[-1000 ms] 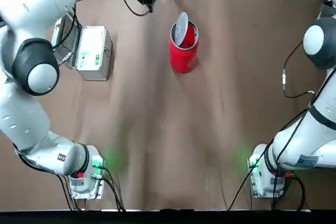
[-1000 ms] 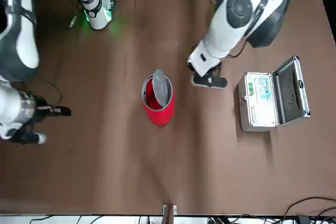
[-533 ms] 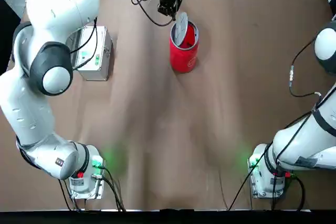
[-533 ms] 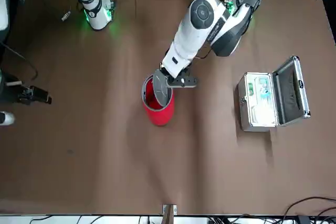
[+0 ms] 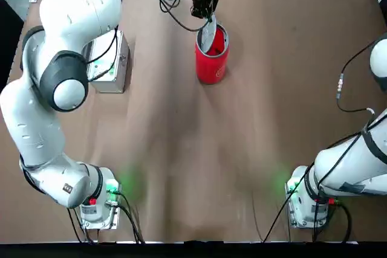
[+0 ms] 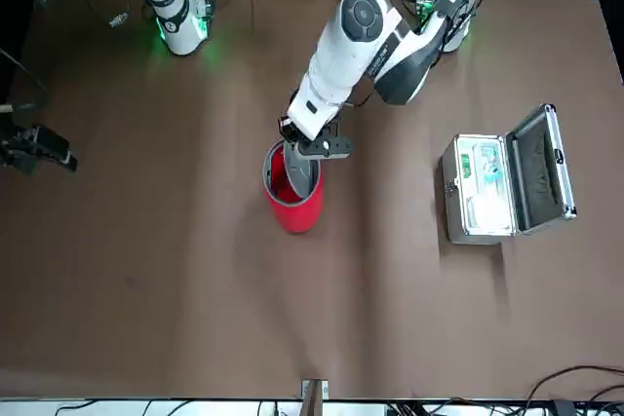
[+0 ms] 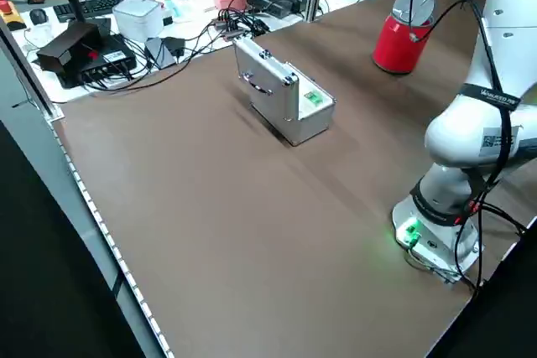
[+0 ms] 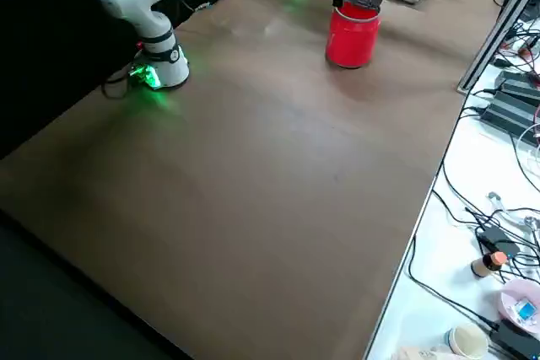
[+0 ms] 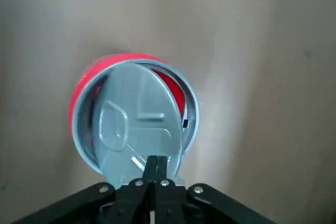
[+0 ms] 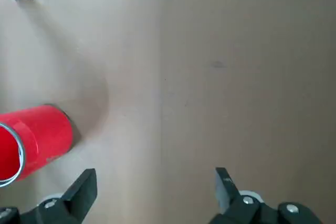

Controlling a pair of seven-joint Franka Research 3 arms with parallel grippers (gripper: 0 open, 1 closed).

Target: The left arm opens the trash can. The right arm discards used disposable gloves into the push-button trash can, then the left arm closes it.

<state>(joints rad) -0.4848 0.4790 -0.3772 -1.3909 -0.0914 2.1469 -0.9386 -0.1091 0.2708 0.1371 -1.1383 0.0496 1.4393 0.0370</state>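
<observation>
The red trash can (image 5: pixel 211 60) stands at the far middle of the table. Its silver-grey lid (image 5: pixel 208 33) is tilted up, so a crescent of the red inside (image 9: pixel 176 90) shows. My left gripper (image 5: pixel 204 11) hangs over the can's far rim, shut, with its fingertips (image 9: pixel 156 163) at the edge of the raised lid (image 9: pixel 134 127). Off to the robot's right, my right gripper (image 6: pixel 60 151) is held away from the can, open with nothing between its fingers (image 10: pixel 84 187). The gloves are out of view.
A silver metal case (image 6: pixel 502 187) stands open on the left arm's side of the table, apart from the can (image 6: pixel 294 197). Both arm bases (image 5: pixel 97 206) sit at the near edge. Cables and boxes lie beyond the far edge (image 7: pixel 168 14).
The left arm swung from beside the case over to the can and brought its shut gripper down onto the raised lid. The right gripper drew back, farther from the can.
</observation>
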